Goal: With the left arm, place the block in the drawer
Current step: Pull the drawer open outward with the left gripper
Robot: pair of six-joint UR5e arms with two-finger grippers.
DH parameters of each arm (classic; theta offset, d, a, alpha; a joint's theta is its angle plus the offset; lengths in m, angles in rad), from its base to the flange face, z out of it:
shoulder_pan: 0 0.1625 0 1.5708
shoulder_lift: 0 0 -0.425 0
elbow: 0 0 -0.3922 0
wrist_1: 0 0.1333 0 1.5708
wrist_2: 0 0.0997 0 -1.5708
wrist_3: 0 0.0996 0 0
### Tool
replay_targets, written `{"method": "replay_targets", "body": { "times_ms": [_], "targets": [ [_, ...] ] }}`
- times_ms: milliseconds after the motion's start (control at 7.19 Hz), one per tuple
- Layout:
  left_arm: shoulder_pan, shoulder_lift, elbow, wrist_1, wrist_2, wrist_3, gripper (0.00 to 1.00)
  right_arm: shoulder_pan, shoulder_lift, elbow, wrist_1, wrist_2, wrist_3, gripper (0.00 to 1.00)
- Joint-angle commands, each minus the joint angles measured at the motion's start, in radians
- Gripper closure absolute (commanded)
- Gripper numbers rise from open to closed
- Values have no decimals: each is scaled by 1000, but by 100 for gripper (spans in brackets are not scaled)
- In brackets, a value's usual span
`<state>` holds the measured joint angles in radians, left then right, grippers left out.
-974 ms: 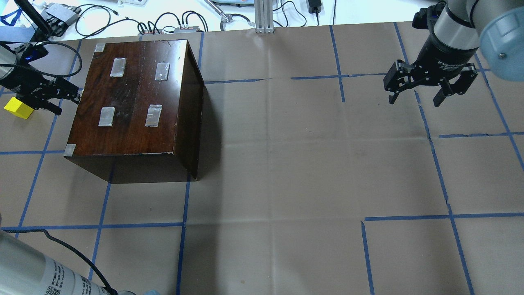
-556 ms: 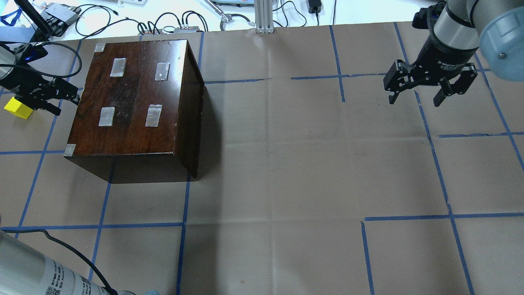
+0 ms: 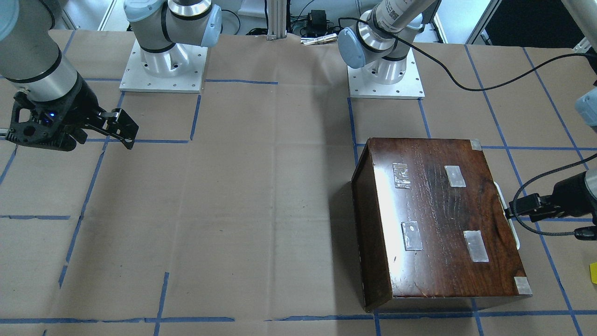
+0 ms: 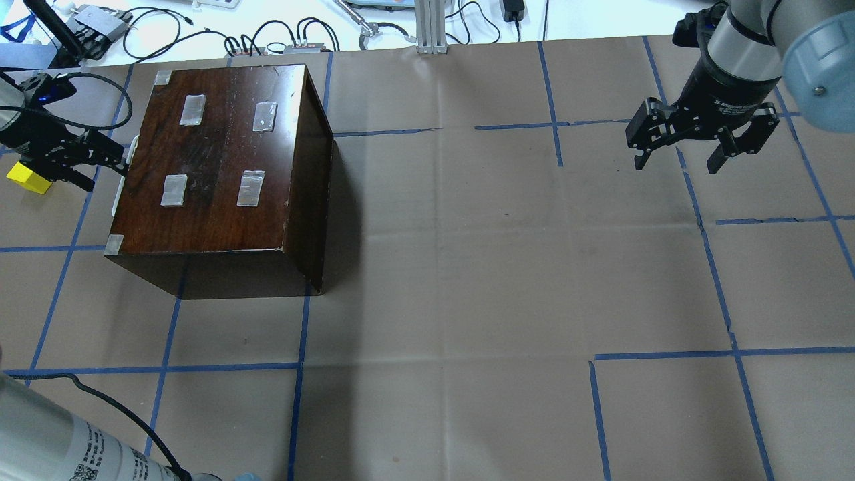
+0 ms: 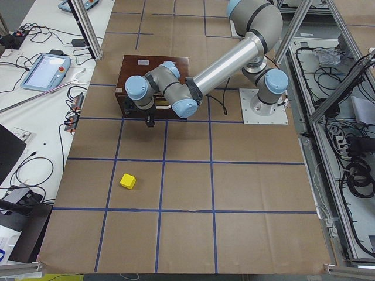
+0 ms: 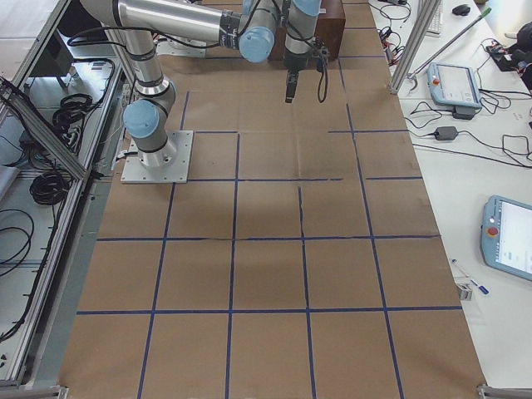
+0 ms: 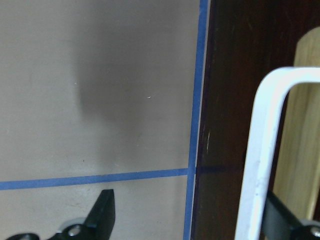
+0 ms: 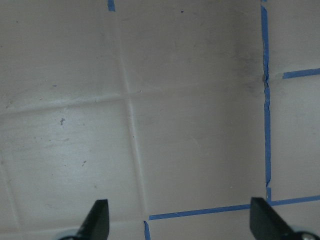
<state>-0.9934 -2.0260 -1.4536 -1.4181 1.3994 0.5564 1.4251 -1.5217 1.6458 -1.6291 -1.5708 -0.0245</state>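
The yellow block (image 4: pixel 27 178) lies on the paper left of the dark wooden box (image 4: pixel 220 160); it also shows at the front-facing view's right edge (image 3: pixel 593 273). My left gripper (image 4: pixel 107 172) is open at the box's left face. In the left wrist view its fingers (image 7: pixel 102 212) straddle a white drawer handle (image 7: pixel 260 150); the far finger sits behind the handle. A strip of the pale drawer front (image 7: pixel 306 115) shows behind the handle. The handle pokes out past the box's edge (image 4: pixel 133 144). My right gripper (image 4: pixel 676 164) is open and empty, hovering far to the right.
The box top carries several taped patches (image 4: pixel 250 188). Blue tape lines grid the brown paper (image 4: pixel 467 267). Cables and devices (image 4: pixel 267 40) lie beyond the table's far edge. The left arm's black cable (image 3: pixel 550 179) loops beside the box.
My left gripper has barely moved, still at the box's handle. The white handle now shows beyond the box's left edge, so the drawer has slid out slightly. The right arm is still.
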Motion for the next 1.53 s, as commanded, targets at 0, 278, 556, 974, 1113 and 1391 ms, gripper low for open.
{"method": "replay_targets", "body": {
  "times_ms": [0,278,556,974,1113,1391],
  "targets": [
    [4,0,6,8,52,0,2,0,0,0,0,0,0,0],
    [15,-2,9,36,107,0,2,0,0,-1,0,0,0,0],
    [30,0,12,57,157,4,5,0,0,0,0,0,-2,0],
    [65,-2,21,57,177,20,5,0,0,0,0,0,0,0],
    [71,-3,25,57,181,30,5,0,0,0,0,0,0,0],
    [93,-6,25,57,187,51,5,0,0,-1,0,0,0,0]
  ]
}}
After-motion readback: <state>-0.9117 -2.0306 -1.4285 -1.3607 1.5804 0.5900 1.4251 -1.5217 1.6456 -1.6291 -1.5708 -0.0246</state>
